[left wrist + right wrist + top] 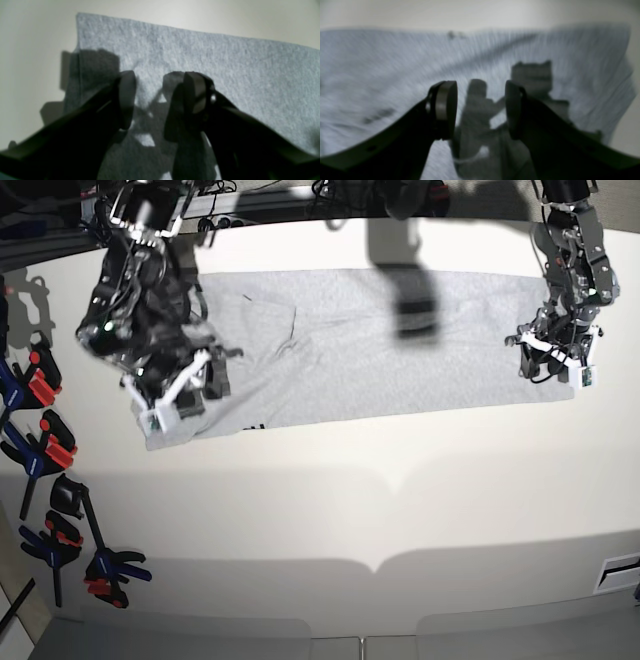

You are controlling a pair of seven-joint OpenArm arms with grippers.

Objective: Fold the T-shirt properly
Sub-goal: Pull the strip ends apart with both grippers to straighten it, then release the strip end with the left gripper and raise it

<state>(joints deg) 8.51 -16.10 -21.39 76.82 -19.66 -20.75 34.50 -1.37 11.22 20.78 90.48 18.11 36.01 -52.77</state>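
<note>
The light grey T-shirt lies as a long flat band across the far half of the white table, plain side up. A trace of black print shows at its front edge. My left gripper is at the shirt's right end. In the left wrist view the gripper is open and empty, just above the cloth near a square corner. My right gripper is over the rumpled left end. In the right wrist view the gripper is open and empty above the blurred cloth.
Several blue, black and red spring clamps lie along the table's left edge, with more nearer the front. Cables and gear run behind the table's far edge. The bare white tabletop stretches in front of the shirt.
</note>
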